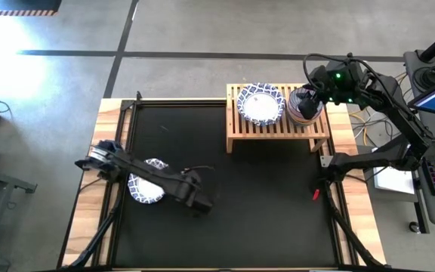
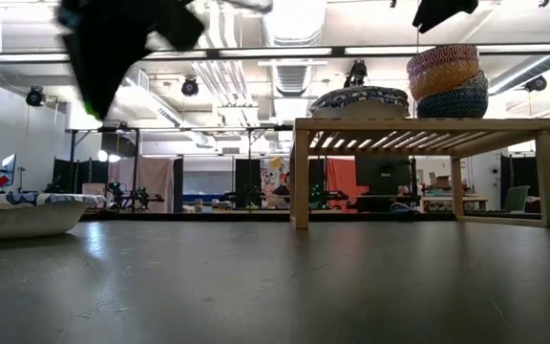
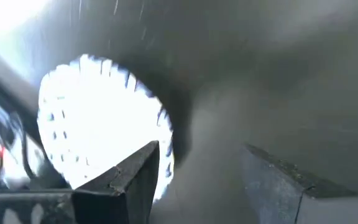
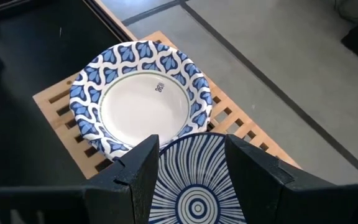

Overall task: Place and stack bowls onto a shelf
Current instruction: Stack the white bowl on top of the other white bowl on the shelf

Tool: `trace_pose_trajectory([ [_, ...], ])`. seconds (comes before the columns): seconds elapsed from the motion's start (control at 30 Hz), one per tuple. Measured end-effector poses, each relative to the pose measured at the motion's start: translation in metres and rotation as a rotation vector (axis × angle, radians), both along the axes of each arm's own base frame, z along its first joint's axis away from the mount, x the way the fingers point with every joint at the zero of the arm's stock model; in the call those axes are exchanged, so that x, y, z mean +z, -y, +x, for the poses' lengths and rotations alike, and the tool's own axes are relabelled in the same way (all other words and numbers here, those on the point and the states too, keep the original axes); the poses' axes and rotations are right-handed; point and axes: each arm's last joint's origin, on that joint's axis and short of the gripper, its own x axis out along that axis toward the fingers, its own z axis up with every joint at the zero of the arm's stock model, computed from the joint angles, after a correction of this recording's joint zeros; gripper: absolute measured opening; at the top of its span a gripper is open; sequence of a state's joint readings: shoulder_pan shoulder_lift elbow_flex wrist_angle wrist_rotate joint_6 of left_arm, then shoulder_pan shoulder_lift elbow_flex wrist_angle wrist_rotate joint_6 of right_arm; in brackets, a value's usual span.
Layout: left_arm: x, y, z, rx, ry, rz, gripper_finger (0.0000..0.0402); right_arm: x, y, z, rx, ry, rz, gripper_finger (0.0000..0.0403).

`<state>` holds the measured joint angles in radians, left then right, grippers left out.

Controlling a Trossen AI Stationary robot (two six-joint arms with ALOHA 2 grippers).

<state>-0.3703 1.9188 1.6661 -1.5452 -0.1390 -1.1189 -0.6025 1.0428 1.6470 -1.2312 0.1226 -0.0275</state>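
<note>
The light-wood shelf (image 1: 278, 130) stands at the table's far right. On it sit a large white bowl with a blue-patterned rim (image 1: 260, 103) and, to its right, a stack of small patterned bowls (image 2: 447, 81). My right gripper (image 4: 194, 165) is open and hovers just above the small stack, whose top bowl (image 4: 194, 193) has blue radiating stripes. One more large blue-rimmed bowl (image 1: 146, 187) rests on the black mat at the left, partly under my left arm. My left gripper (image 3: 197, 180) is open above the mat, beside that bowl (image 3: 98, 124).
The black mat (image 1: 263, 196) covers the table between the shelf and the lone bowl. A small red object (image 1: 316, 194) lies by the right arm's base. Cables and a keyboard sit off the table's right edge.
</note>
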Motion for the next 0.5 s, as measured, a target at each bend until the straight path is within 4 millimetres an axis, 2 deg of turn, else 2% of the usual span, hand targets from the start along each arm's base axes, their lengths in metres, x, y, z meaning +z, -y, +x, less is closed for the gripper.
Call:
trace_pose_trajectory([
  [0.2, -0.031, 0.001, -0.032, 0.094, 0.076, -0.045, 0.0200, 0.000, 0.000, 0.000, -0.004, 0.004, 0.004, 0.0173],
  [0.4, -0.061, -0.012, -0.064, 0.209, 0.090, -0.024, 0.0200, -0.001, 0.000, 0.000, -0.022, 0.011, 0.024, 0.0173],
  [0.5, -0.072, -0.016, -0.072, 0.255, 0.110, -0.022, 0.0200, -0.002, -0.001, -0.001, -0.023, -0.003, 0.034, 0.0173],
])
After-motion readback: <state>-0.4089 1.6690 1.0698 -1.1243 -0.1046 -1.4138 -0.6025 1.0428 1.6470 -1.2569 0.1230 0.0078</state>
